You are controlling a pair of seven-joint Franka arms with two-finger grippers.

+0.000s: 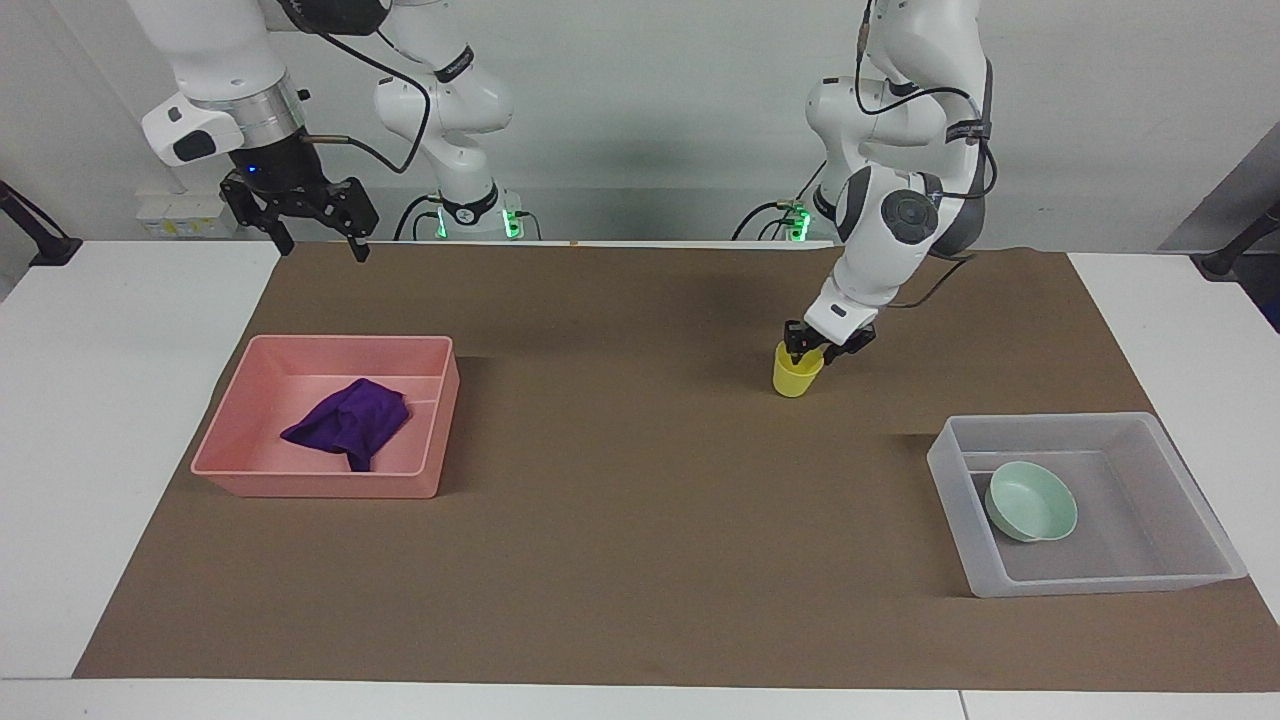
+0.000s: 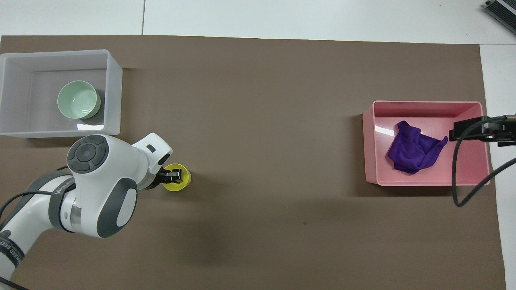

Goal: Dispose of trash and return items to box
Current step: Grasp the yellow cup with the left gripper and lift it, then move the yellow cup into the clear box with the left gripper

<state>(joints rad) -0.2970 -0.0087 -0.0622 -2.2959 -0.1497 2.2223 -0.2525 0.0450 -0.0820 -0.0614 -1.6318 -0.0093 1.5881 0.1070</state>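
One yellow cup (image 1: 797,373) is about to be gripped at its rim by the left hand (image 1: 812,352) (fingers closing on it); the right hand (image 1: 318,242), fingers apart, is held above the surface (image 1: 640,560) at twelve o'clock of the pink tray (image 1: 250,470).

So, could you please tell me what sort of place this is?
Probably a robotics lab: two white robot arms mounted at a white table covered by brown paper, against a bare wall.
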